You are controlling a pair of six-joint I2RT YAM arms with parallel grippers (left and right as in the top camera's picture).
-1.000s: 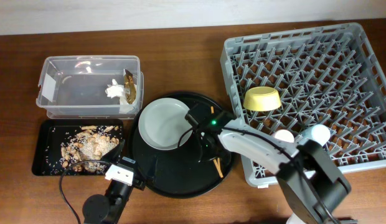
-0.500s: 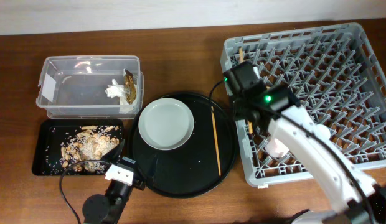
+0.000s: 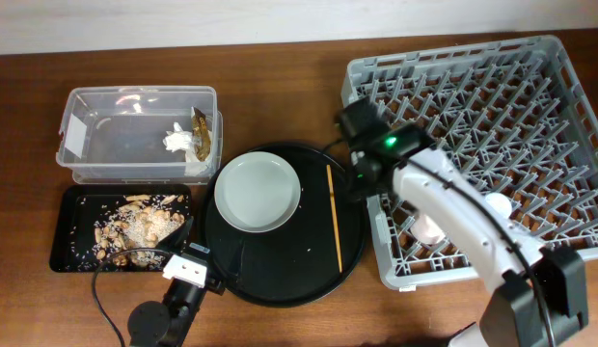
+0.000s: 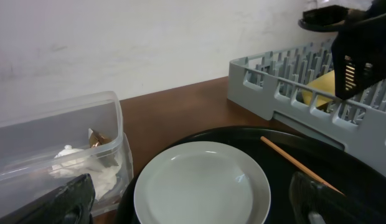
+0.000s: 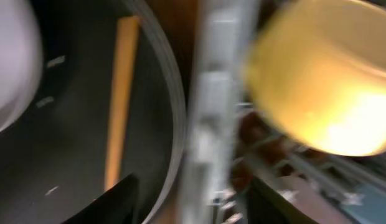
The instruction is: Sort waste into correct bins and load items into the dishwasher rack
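My right gripper (image 5: 193,202) hung, jaws apart, at the left wall of the rack (image 3: 361,75); I judged the mid-frame chopstick (image 3: 333,217) wanted a centred crosswise pinch.

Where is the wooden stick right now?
Seen from overhead, the chopstick lies on the round black tray, just right of the grey plate and left of the dishwasher rack.

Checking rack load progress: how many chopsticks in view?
1. The chopstick lies on the round black tray, just right of the plate. More may be hidden under the right arm or among the pegs of the dishwasher rack.
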